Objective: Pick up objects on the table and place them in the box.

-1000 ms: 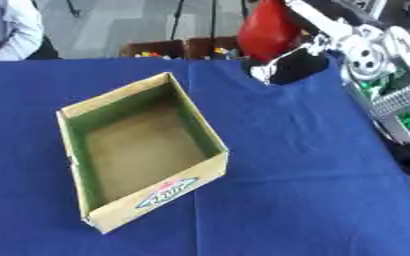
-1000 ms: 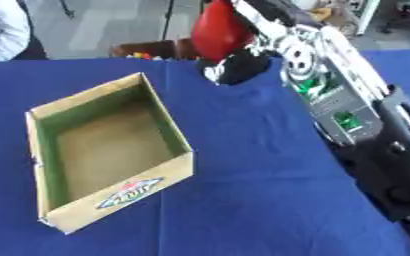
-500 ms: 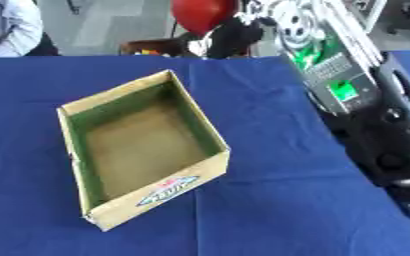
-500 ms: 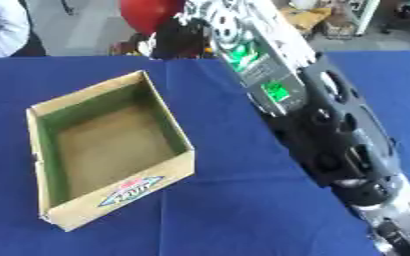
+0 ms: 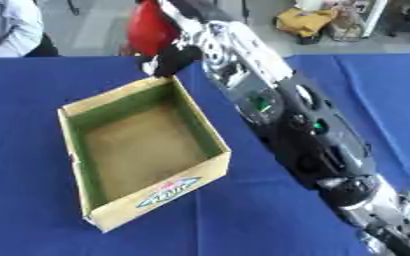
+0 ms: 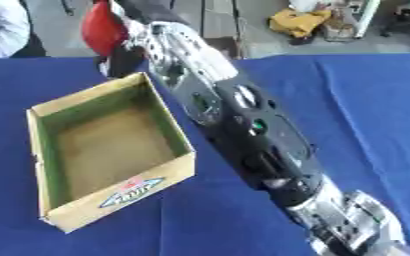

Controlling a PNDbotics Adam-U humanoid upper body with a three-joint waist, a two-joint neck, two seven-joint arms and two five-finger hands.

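An open cardboard box (image 5: 156, 194) with a green inner lining stands empty on the blue table, left of centre. My right arm stretches from the lower right corner diagonally across to the box's far corner. Its right hand (image 5: 168, 59) hangs just beyond the box's far rim, fingers curled on a round red object (image 5: 152, 27) that sits above the rim at the table's far edge. The hold itself is partly hidden by the wrist. My left hand shows in neither view.
The blue cloth (image 5: 33, 210) covers the whole table. A person in a white sleeve (image 5: 7, 27) sits at the far left edge, not touching anything. A yellow bundle (image 5: 309, 20) lies on the floor beyond the table.
My right arm has swung left along the table's far side, carrying the red object from the back right to the box's far corner. The box has stayed put.
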